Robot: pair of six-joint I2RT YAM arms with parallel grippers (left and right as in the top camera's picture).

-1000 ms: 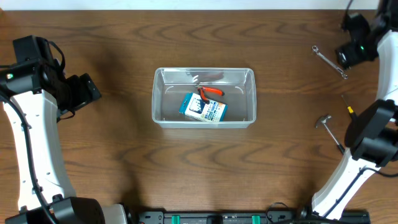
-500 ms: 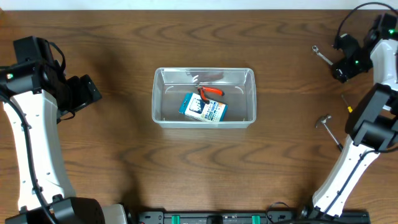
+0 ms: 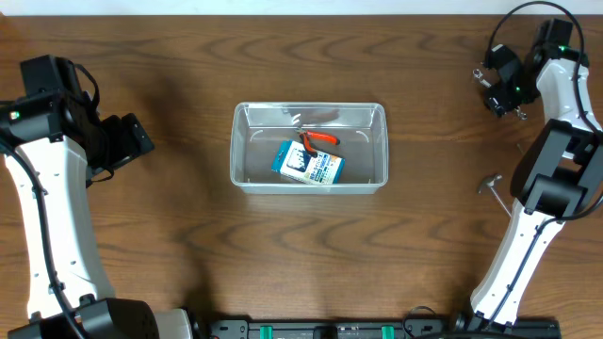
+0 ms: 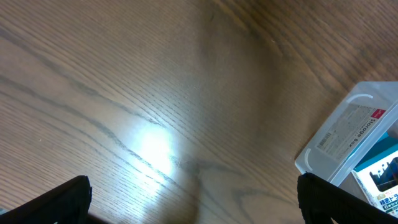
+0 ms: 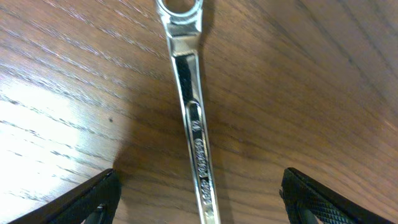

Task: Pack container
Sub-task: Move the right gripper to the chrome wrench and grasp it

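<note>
The clear container point(image 3: 310, 107) stands mid-table; it holds a blue-and-white box point(image 3: 308, 166) and red-handled pliers point(image 3: 321, 139). Its corner also shows in the left wrist view point(image 4: 348, 134). My left gripper point(image 3: 141, 137) is open and empty over bare wood left of the container, and its jaws show wide apart in the left wrist view point(image 4: 199, 205). My right gripper point(image 3: 496, 87) is open at the far right, above a silver wrench point(image 5: 193, 118) that lies flat between its fingers point(image 5: 93, 199), untouched.
A small hammer point(image 3: 492, 183) and a thin screwdriver point(image 3: 526, 156) lie on the table near the right arm's elbow. The table's far edge runs just behind the right gripper.
My right gripper has swung left and down, ending over the wrench. The left arm and the container have not moved.
</note>
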